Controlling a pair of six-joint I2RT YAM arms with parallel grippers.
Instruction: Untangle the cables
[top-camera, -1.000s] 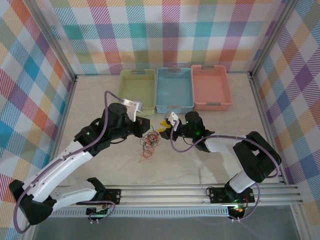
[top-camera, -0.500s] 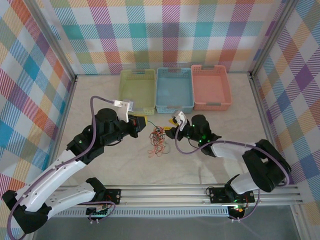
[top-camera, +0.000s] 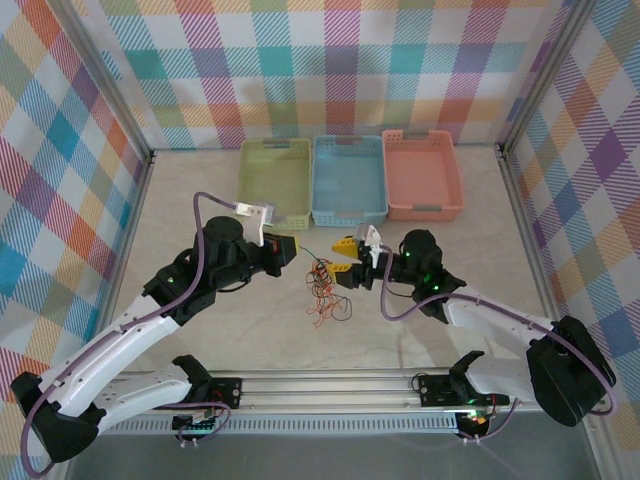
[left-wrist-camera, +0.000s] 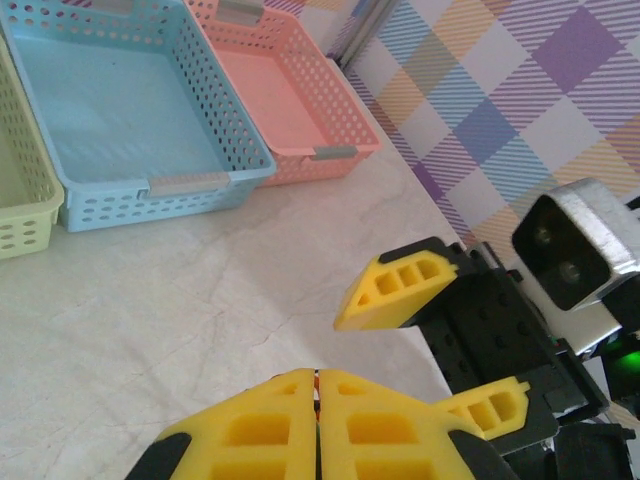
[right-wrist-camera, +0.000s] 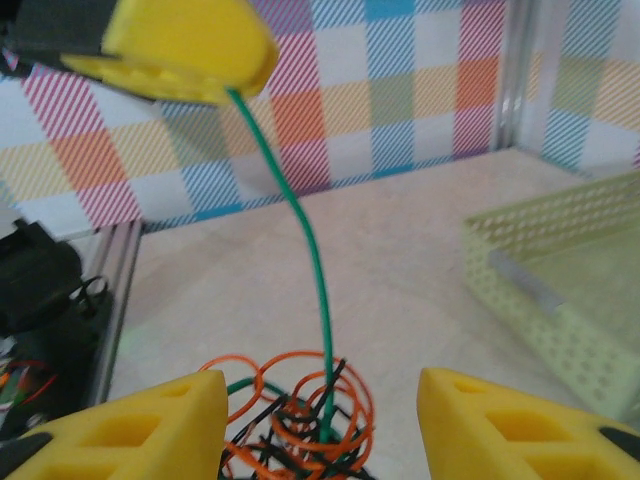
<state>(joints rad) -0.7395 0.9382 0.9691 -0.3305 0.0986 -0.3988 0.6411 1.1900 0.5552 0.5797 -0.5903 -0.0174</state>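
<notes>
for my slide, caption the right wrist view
Left hand holds a thin green wire rising from an orange and black wire knot; right hand open

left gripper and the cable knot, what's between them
One green wire runs from the shut left gripper down into the knot; right wrist view shows it.

Small loose knot of hair-thin cables (top-camera: 322, 288), orange-red, black and green, down on the pale table (top-camera: 200, 195), roughly mid-width. Orange-red loops (right-wrist-camera: 300, 400) curled in overlapping rings, black threaded through them, all bunched close. From above, a few squiggly ends trailing toward the near edge, orange lowest, black curling out to the right. One green strand (right-wrist-camera: 312, 270) lifted clear of the heap, rising in a smooth curve, upper end tucked under the closed yellow pads of the left gripper (top-camera: 288, 250). Lower end buried in the knot, probably snagged there, too fine to be sure.
</notes>
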